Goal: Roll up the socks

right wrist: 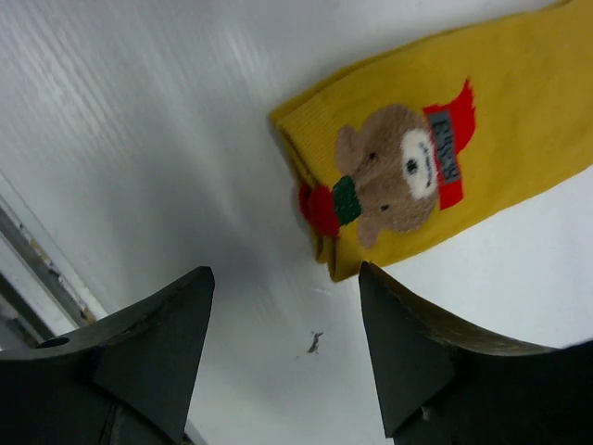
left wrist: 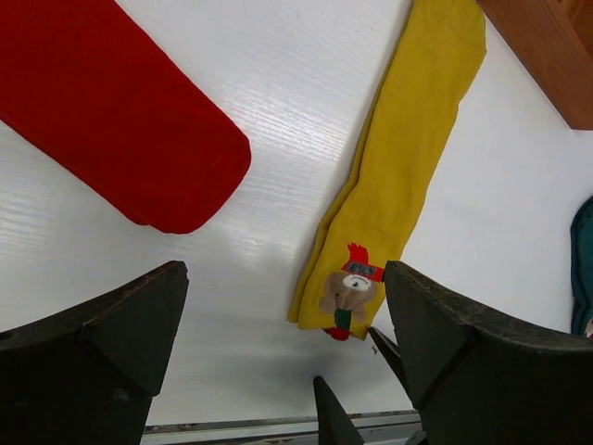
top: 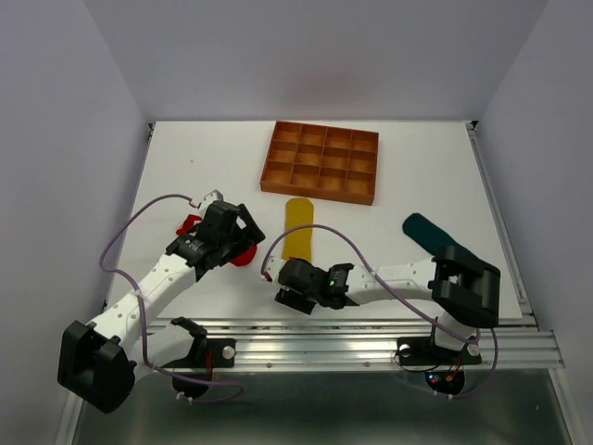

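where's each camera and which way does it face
top external: above and behind left arm and right arm, both in view, facing down at the table.
left wrist: on the left arm, looking past the left claw at the red sock and yellow sock.
right wrist: low over the table, right claw framing the yellow sock's bear patch.
shared: both wrists see that bear patch.

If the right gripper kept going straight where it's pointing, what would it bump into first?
Probably the bear-patch end of the yellow sock, which lies just ahead of the open right gripper. It might touch the white table first, because depth is unclear.
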Robot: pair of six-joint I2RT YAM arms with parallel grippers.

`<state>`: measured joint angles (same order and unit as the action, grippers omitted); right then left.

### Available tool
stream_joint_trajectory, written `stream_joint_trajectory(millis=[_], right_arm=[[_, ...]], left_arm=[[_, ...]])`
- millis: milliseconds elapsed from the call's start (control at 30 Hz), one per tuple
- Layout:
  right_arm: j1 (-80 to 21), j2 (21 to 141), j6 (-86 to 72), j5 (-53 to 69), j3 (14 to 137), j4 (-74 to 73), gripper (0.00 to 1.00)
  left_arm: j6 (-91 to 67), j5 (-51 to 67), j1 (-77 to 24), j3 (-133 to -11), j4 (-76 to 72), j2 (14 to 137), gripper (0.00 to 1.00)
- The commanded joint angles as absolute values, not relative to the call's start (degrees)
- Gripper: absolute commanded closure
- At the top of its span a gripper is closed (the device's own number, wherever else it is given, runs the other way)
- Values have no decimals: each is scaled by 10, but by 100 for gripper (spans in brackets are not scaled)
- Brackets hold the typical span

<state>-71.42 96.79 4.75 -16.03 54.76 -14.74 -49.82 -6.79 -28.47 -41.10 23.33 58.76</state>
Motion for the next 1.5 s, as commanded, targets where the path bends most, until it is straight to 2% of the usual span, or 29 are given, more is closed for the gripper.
stream_joint_trajectory(millis=[0, 100, 200, 267, 400, 467, 600, 667, 800, 1033, 1400, 1467], right_arm=[[-719, 978, 73, -211, 567, -124, 31], [-719, 992, 80, -222, 565, -107, 34], [-719, 1002, 84, -223, 564, -97, 42], [-719, 1010, 83, -230, 566, -96, 53], [-719, 1013, 88, -229, 562, -90, 61], [-719, 1015, 91, -209, 563, -87, 70], [-713, 1002, 84, -159, 569, -96, 80], [-685, 984, 71, -73, 572, -104, 84], [-632, 962, 48, 49, 572, -106, 89], [-561, 996, 21, 234, 614, -153, 89], [-492, 1060, -18, 414, 676, -205, 89], [-477, 1080, -28, 441, 691, -221, 89]], left_arm=[[-479, -55, -277, -396, 217, 586, 1], [-478, -55, -274, -390, 216, 587, 1], [-478, -53, -274, -388, 212, 588, 1], [-477, -51, -273, -386, 211, 589, 1], [-470, -47, -273, -384, 211, 590, 1], [-466, -37, -274, -378, 210, 588, 1], [-461, -13, -273, -360, 208, 581, 1], [-459, 16, -274, -344, 201, 572, 1], [-459, 39, -273, -318, 193, 558, 1], [-456, 80, -274, -287, 175, 529, 1], [-466, 168, -273, -226, 77, 526, 2], [-461, 170, -273, -229, 75, 529, 5]])
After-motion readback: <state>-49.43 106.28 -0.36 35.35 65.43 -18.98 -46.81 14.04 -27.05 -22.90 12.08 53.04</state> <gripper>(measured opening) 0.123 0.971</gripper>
